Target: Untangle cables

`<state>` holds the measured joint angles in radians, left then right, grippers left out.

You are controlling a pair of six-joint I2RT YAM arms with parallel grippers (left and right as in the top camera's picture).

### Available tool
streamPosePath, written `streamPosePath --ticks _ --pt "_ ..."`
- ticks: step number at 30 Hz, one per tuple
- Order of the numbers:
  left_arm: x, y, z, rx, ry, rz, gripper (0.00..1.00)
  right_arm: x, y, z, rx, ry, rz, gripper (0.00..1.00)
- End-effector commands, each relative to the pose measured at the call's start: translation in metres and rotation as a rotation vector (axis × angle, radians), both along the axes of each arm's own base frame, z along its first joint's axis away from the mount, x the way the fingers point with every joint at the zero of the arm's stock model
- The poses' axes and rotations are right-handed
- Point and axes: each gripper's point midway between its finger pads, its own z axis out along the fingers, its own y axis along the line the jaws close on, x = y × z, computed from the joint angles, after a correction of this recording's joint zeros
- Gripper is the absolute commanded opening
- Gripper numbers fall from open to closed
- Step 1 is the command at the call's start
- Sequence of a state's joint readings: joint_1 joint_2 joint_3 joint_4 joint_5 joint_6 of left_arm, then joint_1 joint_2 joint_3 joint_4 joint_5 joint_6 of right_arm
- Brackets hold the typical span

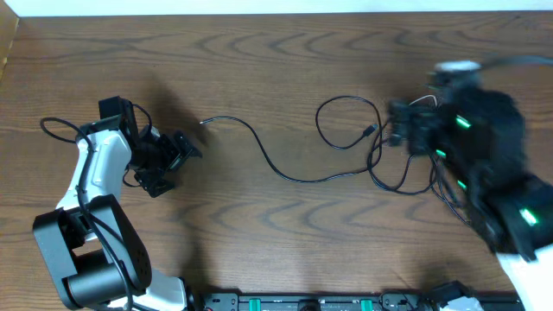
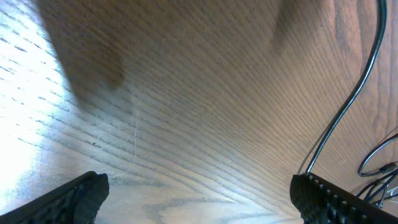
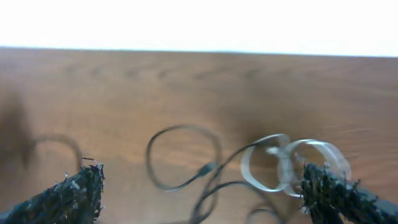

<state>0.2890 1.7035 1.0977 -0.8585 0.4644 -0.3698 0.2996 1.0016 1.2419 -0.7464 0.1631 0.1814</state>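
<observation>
A: Okay, fast pass; left gripper point(image 1: 177, 166) first?

B: Spread wide, nothing between the fingers point(image 2: 74, 199); low over bare table point(image 1: 285, 52) on the left side, pointing right; white left arm point(image 1: 95, 173) bent behind it.

A: Anything near it?

B: Free end of the long black cable point(image 1: 302, 180) just ahead of it, apart, not touching in the overhead view; from the left wrist camera, one black strand running down from top right to just beside the right-hand finger; contact there impossible to tell; more thin strands at the far right edge.

A: Where are the cables point(image 1: 378, 164) overall?

B: Mostly bunched at the right of the table, flat on the wood; long black one snaking out from that bunch toward centre-left; one open loop at centre-right with a small plug point(image 1: 370, 131) lying inside it.

A: Right gripper point(image 1: 396, 125)?

B: Blurred in the overhead view, over the right-hand bunch; clearer from the right wrist camera; fingers point(image 3: 68, 193) far apart, gripping nothing; tips high over the wood.

A: What lies between those tips?

B: Black loop point(image 3: 184, 127) with a plug end at its lower right, on the table ahead of the gap; white cable point(image 3: 283, 168) curled in two small rings, crossing a black strand, right beside the right-hand finger; touching or not, cannot tell; too soft.

A: White one in the overhead view?

B: Barely; mostly hidden under the blurred right gripper.
</observation>
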Motion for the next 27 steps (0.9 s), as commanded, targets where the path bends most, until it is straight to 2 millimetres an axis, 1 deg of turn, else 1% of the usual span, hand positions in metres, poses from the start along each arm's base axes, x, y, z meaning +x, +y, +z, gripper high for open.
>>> streamPosePath --ticks 1,3,7,13,15,20,22,24,27 --pt "0.002 0.004 0.003 0.017 -0.008 0.006 0.98 -0.023 -0.039 0.027 -0.014 -0.107 -0.128 0.99" --pt "0.003 0.004 0.003 0.016 -0.008 0.006 0.98 -0.038 -0.052 0.034 -0.001 -0.151 -0.164 0.99" --pt "0.003 0.004 0.003 0.016 -0.008 0.006 0.98 -0.068 -0.071 0.03 0.014 -0.219 -0.215 0.99" --pt "0.003 0.004 0.003 0.016 -0.008 0.006 0.98 -0.107 -0.08 0.015 0.029 -0.372 -0.221 0.99" --pt "0.002 0.004 0.003 0.017 -0.008 0.006 0.98 -0.116 -0.08 0.015 0.028 -0.455 -0.206 0.99" --pt "0.003 0.004 0.003 0.016 -0.008 0.006 0.98 -0.128 -0.078 0.034 0.046 -0.726 -0.182 0.99" --pt "0.002 0.004 0.003 0.017 -0.008 0.006 0.98 -0.131 -0.076 0.038 0.051 -0.815 -0.165 0.99" --pt "0.002 0.004 0.003 0.017 -0.008 0.006 0.98 -0.131 -0.072 0.038 0.054 -0.901 -0.142 0.99" --pt "0.003 0.004 0.003 0.016 -0.008 0.006 0.98 -0.123 -0.071 0.031 0.058 -0.96 -0.13 0.99"
